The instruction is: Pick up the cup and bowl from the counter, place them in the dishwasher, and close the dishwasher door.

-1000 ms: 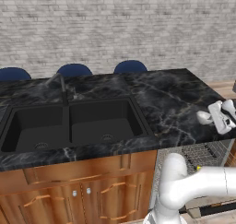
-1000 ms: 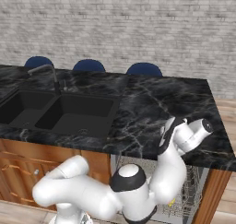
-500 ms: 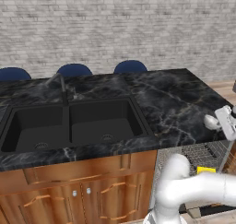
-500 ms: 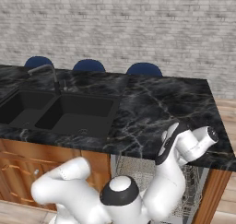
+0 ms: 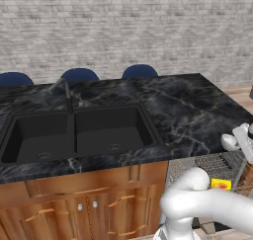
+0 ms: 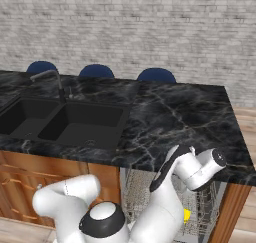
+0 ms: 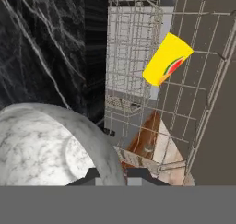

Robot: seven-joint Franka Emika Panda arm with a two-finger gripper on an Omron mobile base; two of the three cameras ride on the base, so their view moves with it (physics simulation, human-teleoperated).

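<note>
The pincer [image 7: 110,174] grips the rim of a grey marbled bowl [image 7: 41,147], one tip on each side of the wall, so the jaws are shut on it. In the hand view the bowl sits right against the pincer, taking up the lower left corner w/ its pale inside showing. Beyond the pincer lies the open dishwasher [image 7: 133,52] w/ its grey wire racks, and a yellow cup [image 7: 167,59] w/ a red and green mark lies in a rack, well apart from the bowl. The black veined worktop [image 7: 41,43] runs along the pincer's left in that view.

From the left base cam the bowl [image 5: 229,142] hangs at the worktop's [image 5: 188,105] right end, just over the racks; the cup [image 5: 221,184] is a yellow spot below it. From the right base cam the arm's wrist hides the pincer, prob. just past the worktop [image 6: 185,112] edge, above the cup [image 6: 186,215]. The double sink [image 6: 65,122] is far off to the side.
</note>
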